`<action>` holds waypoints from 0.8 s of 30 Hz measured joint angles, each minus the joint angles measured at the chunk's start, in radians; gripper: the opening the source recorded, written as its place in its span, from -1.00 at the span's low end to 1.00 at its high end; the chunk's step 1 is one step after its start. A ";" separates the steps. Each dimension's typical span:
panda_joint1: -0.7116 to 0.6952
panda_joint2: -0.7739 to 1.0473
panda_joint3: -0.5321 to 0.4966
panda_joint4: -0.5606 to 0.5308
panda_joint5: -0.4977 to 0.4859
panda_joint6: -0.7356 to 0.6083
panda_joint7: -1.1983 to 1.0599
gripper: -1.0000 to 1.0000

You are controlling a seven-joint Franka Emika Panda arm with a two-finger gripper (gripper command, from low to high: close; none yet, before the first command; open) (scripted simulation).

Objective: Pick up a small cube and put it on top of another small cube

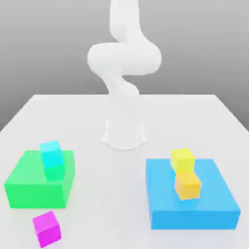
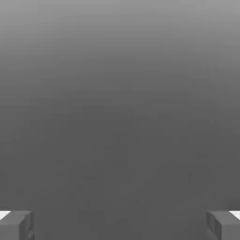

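white table, magenta cube skewed

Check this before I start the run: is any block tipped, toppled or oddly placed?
Nothing toppled. The magenta cube sits slightly turned on the table; the cyan cube rests flat on the small green cube.
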 joint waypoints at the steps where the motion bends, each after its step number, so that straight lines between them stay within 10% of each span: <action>1: 0.016 0.039 -0.026 -0.003 0.011 0.012 -0.041 0.00; 24: 0.069 0.864 -0.339 -0.077 0.312 0.269 -0.962 0.00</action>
